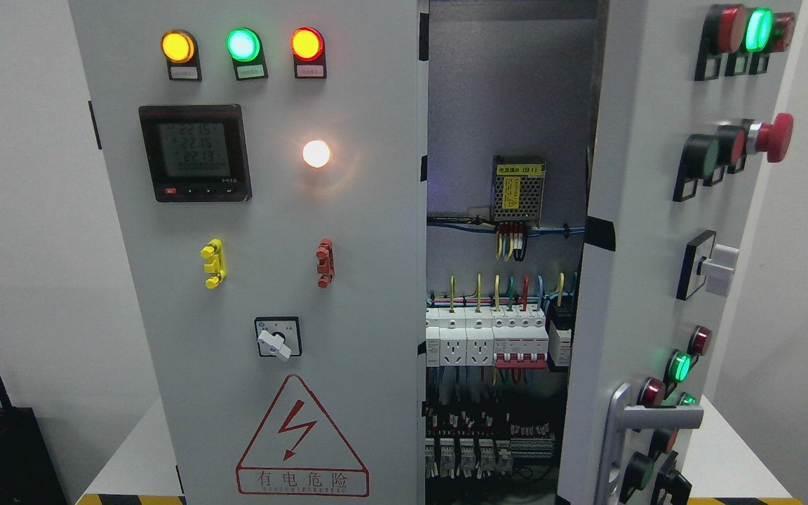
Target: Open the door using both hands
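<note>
A grey electrical cabinet fills the head view. Its left door (271, 280) is closed and carries three lit lamps, a digital meter (195, 153), a white lamp, a rotary switch (277, 338) and a red hazard triangle. The right door (649, 231) is swung outward, edge toward me, with its metal handle (646, 421) low down and buttons along its face. Between the doors the interior (502, 280) shows breakers and wiring. Neither of my hands is in view.
The cabinet stands on a white table (137, 456) with yellow-black tape along the front edge. A red mushroom stop button (776, 137) and a white knob (719, 266) stick out from the open door. A dark object (4, 449) sits at the lower left.
</note>
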Controlling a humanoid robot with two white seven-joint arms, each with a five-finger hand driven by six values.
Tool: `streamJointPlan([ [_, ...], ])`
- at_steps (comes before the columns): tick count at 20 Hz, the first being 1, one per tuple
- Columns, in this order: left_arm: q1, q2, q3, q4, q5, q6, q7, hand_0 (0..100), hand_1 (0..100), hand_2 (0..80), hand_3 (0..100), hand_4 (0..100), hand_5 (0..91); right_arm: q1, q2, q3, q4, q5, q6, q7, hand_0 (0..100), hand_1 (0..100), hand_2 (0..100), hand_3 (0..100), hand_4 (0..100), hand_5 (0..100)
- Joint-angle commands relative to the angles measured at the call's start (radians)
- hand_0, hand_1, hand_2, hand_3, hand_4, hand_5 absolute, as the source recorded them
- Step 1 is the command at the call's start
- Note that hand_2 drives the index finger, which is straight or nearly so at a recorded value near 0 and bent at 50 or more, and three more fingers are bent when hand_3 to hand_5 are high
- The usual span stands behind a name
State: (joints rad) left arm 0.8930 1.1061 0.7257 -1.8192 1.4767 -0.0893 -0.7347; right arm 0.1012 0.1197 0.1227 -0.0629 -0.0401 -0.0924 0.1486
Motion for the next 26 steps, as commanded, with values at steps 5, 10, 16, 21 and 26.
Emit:
streamJointPlan([
  [5,-0.308,0.242,-0.195,-0.049,0.068,0.088,0.006,0,0,0.0,0,0,0.0,0.0,0.0,0.0,0.0,0.0,0.0,-0.004,38,0,0,0,0,0],
  [10,-0.63,0.265,-0.561,-0.048,-0.012,0.089,0.011,0,0,0.0,0,0,0.0,0.0,0.0,0.0,0.0,0.0,0.0,-0.004,38,0,0,0,0,0],
  [16,-0.981,0.245,-0.866,-0.049,-0.03,0.13,0.035,0,0,0.0,0,0,0.0,0.0,0.0,0.0,0.0,0.0,0.0,-0.006,38,0,0,0,0,0],
  [21,-1.239,0.088,-1.098,-0.045,-0.1,0.223,0.122,0,0,0.0,0,0,0.0,0.0,0.0,0.0,0.0,0.0,0.0,-0.006,38,0,0,0,0,0],
  [26,-1.379,0.021,-1.216,-0.045,-0.118,0.261,0.135,0,0,0.0,0,0,0.0,0.0,0.0,0.0,0.0,0.0,0.0,-0.004,38,0,0,0,0,0],
])
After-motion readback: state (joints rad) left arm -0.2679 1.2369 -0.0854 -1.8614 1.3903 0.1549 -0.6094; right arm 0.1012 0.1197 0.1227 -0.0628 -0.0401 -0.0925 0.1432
